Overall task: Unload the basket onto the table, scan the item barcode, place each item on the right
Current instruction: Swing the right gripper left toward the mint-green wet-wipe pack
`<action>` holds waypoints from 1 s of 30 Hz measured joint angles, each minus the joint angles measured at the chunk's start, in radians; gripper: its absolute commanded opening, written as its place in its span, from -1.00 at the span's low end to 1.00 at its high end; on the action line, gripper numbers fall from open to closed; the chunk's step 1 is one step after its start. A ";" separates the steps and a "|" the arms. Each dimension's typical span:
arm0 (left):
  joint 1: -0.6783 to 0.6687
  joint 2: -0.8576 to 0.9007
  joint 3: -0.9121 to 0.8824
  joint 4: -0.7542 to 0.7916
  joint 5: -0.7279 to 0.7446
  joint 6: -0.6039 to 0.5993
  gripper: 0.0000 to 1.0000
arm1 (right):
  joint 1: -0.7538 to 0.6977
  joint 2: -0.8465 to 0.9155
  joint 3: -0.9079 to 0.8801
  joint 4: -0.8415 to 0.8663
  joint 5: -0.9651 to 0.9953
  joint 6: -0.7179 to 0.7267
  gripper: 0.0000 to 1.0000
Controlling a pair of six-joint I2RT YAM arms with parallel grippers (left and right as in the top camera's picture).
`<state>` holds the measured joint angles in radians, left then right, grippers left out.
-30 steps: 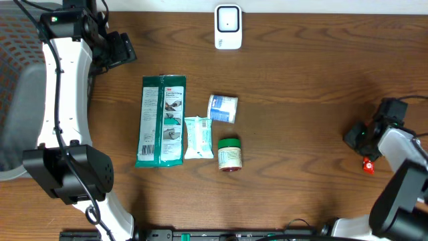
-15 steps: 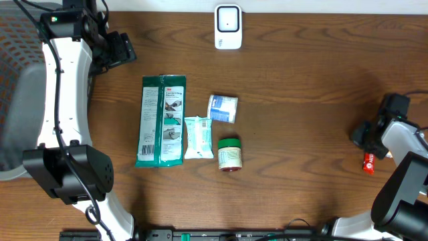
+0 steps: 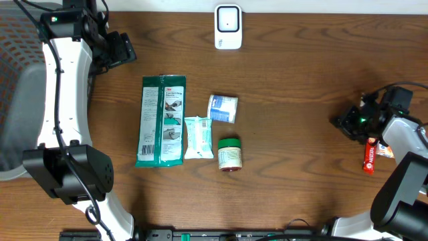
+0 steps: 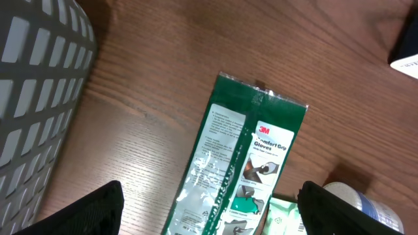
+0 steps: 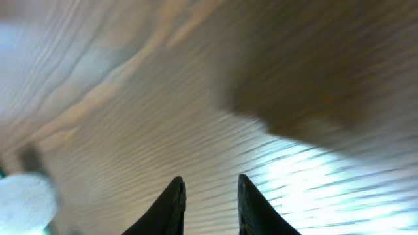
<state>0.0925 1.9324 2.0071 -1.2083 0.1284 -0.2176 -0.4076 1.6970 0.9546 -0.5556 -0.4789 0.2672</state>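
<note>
Blurring smears right wrist view | right fingers (image 5: 171, 209) slightly parted, empty | left fingers (image 4: 91, 212) spread, partly cropped

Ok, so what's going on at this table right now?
Two robot arms are set up to scan item barcodes, but neither holds anything. The left gripper hovers open at the far left, near the green glove pack. The right gripper, jaws slightly apart and empty, is beside a small red item lying on the table. A wipes packet, a blue-and-white can and a green-lidded jar lie mid-table, with the white scanner at the far edge.
</note>
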 measured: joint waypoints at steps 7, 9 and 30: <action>0.000 0.000 0.000 0.000 0.000 0.000 0.69 | 0.162 0.001 0.065 -0.156 -0.026 -0.042 -0.06; 0.000 0.000 0.000 0.000 0.000 0.000 0.69 | 0.231 0.001 0.114 -0.201 -0.011 -0.047 0.06; 0.000 0.000 0.000 0.000 0.000 0.000 0.69 | 1.010 0.001 0.246 -0.064 0.244 0.085 0.41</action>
<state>0.0925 1.9324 2.0071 -1.2083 0.1284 -0.2176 0.6025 1.6978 1.2007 -0.6201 -0.2348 0.3527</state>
